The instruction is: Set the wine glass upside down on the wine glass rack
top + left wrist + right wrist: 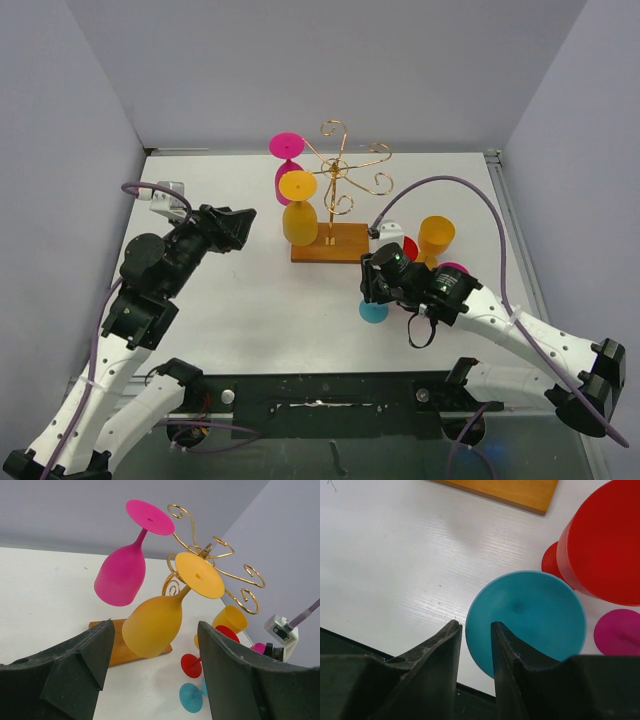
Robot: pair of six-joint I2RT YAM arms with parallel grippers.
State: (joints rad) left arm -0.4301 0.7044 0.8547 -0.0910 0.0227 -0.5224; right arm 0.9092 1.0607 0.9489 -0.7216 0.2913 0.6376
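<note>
Overhead, the wine glass rack [335, 245] sits at the far centre of the white table [250, 300], its wooden base flat and the gold wire arms curling out from the stem. Two glasses hang on it bowl-down, both on its left side: a pink glass [121, 577] farther back and a hanging yellow glass [152, 625] nearer, their feet caught in the wire.

Left gripper [243, 226]: raised left of the rack and pointed toward it. Fingers wide apart, nothing between them, clear of both hung glasses.

Right gripper [473, 627]: low over the table, near and right of the rack's base. Fingers drawn close, a narrow slit left between them, and the teal glass's edge visible in the slit. The fingertips lie over the left edge of the teal wine glass [530, 615], which shows to the wrist camera as a round teal face with a darker centre. Cannot tell whether that face is bowl or foot, nor whether the tips touch it.

Cluster right of the teal glass: a red glass [605, 545] upright just beside it, a magenta disc [620, 632] on the table to the right, and a standing yellow glass [436, 238] farther back.
</note>
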